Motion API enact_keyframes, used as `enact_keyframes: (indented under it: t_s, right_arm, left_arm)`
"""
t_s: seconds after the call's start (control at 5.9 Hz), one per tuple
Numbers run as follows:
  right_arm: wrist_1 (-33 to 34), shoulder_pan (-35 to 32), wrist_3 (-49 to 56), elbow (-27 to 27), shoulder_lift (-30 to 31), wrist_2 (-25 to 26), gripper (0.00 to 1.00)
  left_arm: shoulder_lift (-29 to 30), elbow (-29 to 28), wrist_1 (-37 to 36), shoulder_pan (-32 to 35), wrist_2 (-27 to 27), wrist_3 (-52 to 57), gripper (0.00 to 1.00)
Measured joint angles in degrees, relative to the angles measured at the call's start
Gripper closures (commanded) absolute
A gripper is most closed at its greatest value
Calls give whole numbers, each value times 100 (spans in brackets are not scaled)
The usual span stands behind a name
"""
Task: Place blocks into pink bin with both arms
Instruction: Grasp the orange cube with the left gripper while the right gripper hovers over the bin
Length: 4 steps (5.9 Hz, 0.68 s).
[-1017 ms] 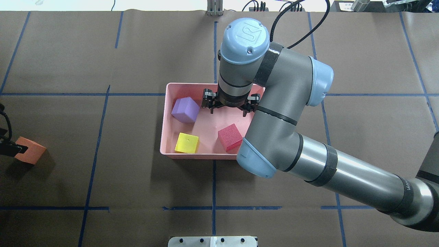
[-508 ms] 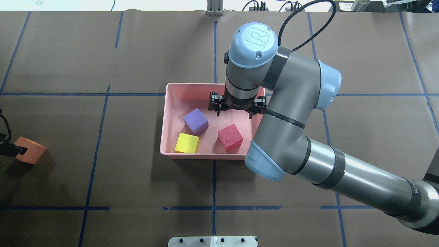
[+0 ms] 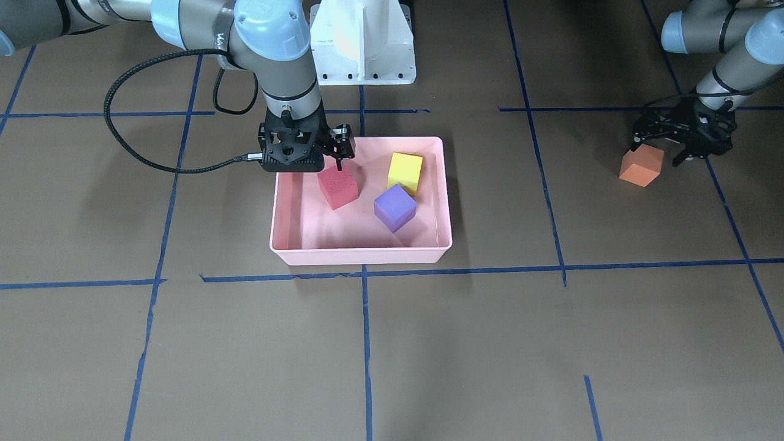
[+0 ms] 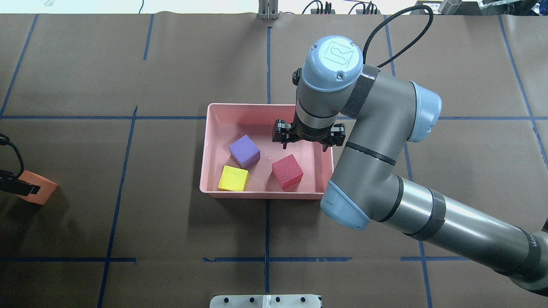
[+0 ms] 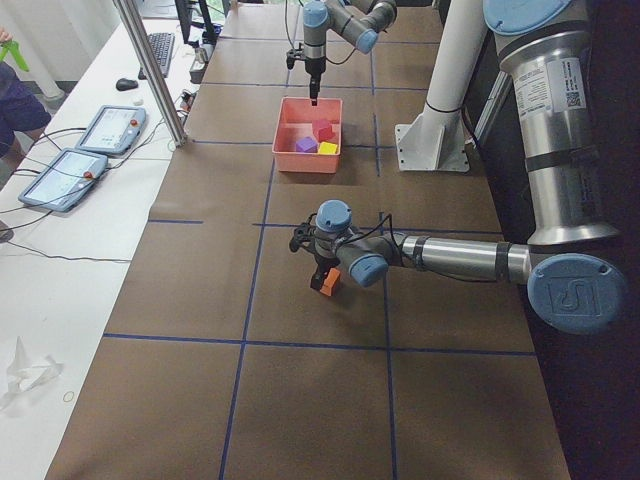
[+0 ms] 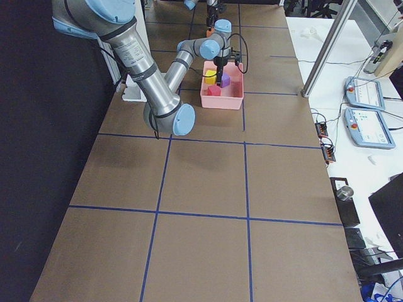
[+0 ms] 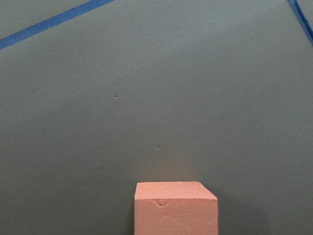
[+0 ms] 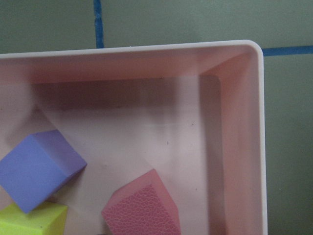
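The pink bin (image 4: 207,149) sits mid-table and holds the purple block (image 4: 244,151), the yellow-green block (image 4: 233,178) and the red block (image 4: 287,171). My right gripper (image 4: 306,143) hangs open and empty over the bin's far right part, just beyond the red block. The right wrist view shows the bin's corner (image 8: 259,122) and all three blocks below. The orange block (image 3: 641,166) lies on the table far to my left. My left gripper (image 3: 657,154) is open just over it, fingers spread; I cannot tell if they touch. The block shows in the left wrist view (image 7: 175,208).
The white pedestal base (image 3: 361,43) stands in front of the bin. A black cable (image 3: 122,135) loops from the right wrist over the table. A metal plate (image 4: 265,300) sits at the near edge. Blue tape lines grid the brown table cover.
The purple block dropped from beside the right gripper to the bin floor next to the yellow-green block. The right arm has moved to the right. The orange block has not moved.
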State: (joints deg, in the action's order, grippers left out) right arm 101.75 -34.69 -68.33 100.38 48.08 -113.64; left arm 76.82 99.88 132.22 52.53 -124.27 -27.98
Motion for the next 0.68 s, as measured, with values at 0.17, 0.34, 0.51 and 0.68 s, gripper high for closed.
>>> enact_keyframes:
  t_s: [0.17, 0.34, 0.51, 0.68]
  right_arm:
    - [-4, 1, 36, 5, 34, 2, 0]
    - [-8, 0, 88, 10, 61, 6, 0]
    - [-12, -2, 123, 12, 90, 8, 0]
    - [-17, -2, 138, 12, 117, 6, 0]
  left_arm:
    - [123, -170, 4, -107, 0, -17, 0]
    - [225, -303, 3, -215, -3, -27, 5]
    - [271, -367, -6, -288, -5, -31, 25]
    - [284, -399, -19, -354, -2, -32, 36]
